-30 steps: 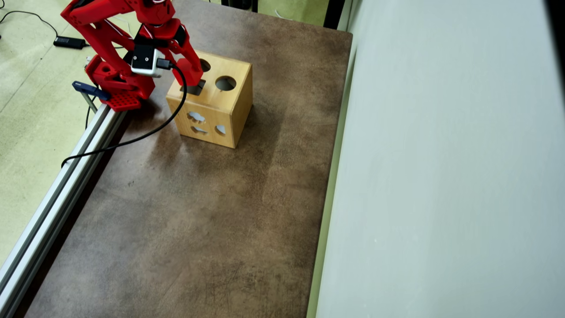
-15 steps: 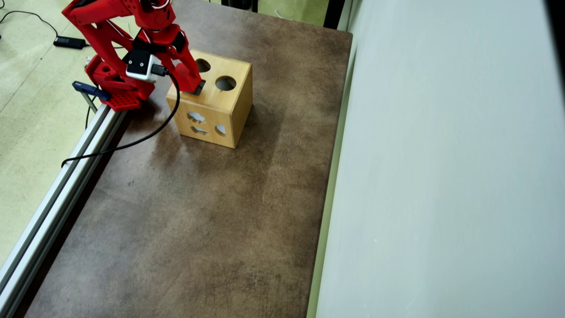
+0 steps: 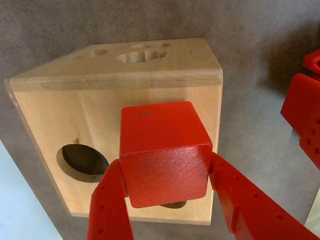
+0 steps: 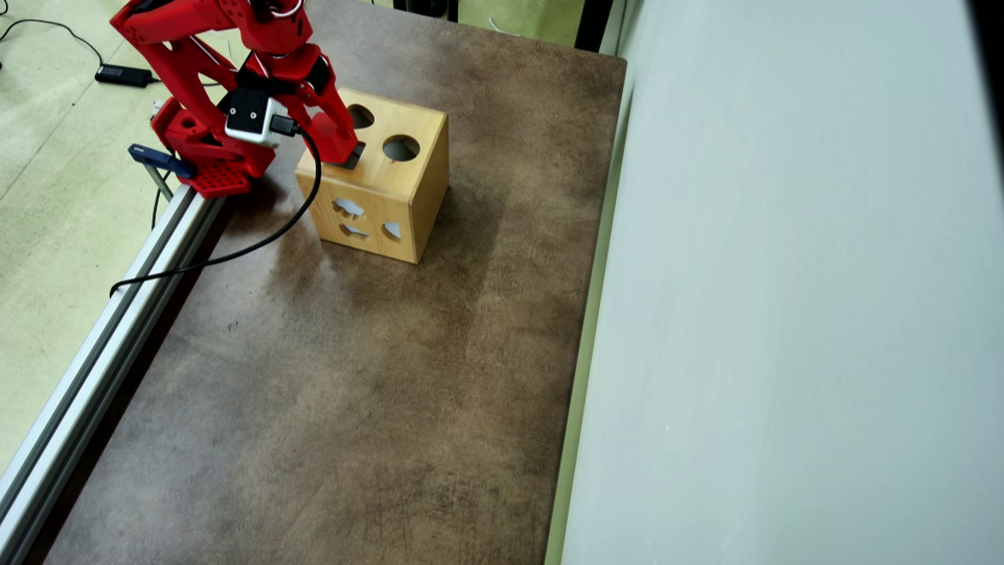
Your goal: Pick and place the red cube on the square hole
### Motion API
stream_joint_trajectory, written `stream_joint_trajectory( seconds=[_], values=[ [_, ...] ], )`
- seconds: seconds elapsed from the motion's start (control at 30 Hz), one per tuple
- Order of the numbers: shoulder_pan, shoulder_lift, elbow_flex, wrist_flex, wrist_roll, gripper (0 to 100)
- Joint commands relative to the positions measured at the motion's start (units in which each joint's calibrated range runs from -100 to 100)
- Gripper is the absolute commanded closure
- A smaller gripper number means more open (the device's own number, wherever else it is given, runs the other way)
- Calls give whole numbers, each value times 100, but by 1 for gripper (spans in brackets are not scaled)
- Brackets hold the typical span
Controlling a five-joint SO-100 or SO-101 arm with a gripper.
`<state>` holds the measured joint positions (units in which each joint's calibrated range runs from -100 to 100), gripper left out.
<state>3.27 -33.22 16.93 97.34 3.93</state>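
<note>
Gripper (image 3: pixel 167 200) clamps the red cube (image 3: pixel 162 152) over the wooden shape-sorter box (image 3: pixel 50 107). Cube sits slightly skewed, hiding the square hole (image 4: pixel 354 157) in the wrist view.

Setting: a robotics lab or workshop test bench.
Work surface: a brown mottled table (image 4: pixel 353 377) occupies the centre of the overhead view.
Frame: an aluminium extrusion rail (image 4: pixel 94 361) runs along the table's left edge.
Mounting: the red arm base (image 4: pixel 208 153) sits at the far end of that rail, beside a blue clamp (image 4: pixel 157 159).
Cabling: a black cable (image 4: pixel 235 249) loops from the wrist camera (image 4: pixel 252 116) over the table's left edge.
Floor: pale green flooring (image 4: pixel 55 196) lies left of the table, with a black power adapter (image 4: pixel 123 75) on it.
Partition: a plain pale panel (image 4: pixel 784 275) borders the table's right edge.
</note>
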Motion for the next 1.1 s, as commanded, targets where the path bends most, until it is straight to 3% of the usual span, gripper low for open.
stream_joint_trajectory(
  seconds=[0.0,1.07],
  values=[
    [-112,-11,-29,-15,24,98],
    [-245,337,-38,-23,-20,98]
  ],
)
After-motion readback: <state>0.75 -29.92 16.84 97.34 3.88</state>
